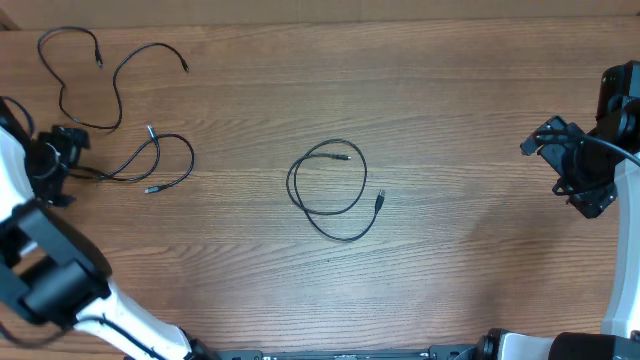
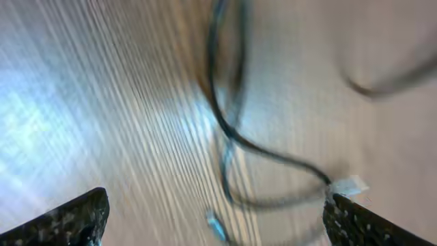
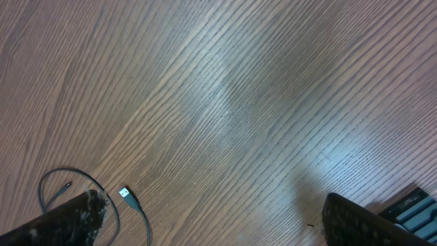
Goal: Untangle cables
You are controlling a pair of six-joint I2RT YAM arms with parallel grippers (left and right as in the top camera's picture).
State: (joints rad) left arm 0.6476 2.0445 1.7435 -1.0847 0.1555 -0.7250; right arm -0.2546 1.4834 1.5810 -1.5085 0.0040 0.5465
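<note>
On the bare wooden worktop, the coiled cable lies at centre, well apart from both arms. The second cable sits at 9 o'clock just beside the left gripper, which is wide open, and the third cable at 10 o'clock. The right gripper, at 3 o'clock, gapes empty, and the left wrist view is blurred.

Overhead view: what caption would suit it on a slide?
Three black cables lie apart on the wooden table: one coiled at centre, two near the left fingers.

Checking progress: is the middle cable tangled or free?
Free: the middle cable lies alone in a loose loop, clear of the other cables.
</note>
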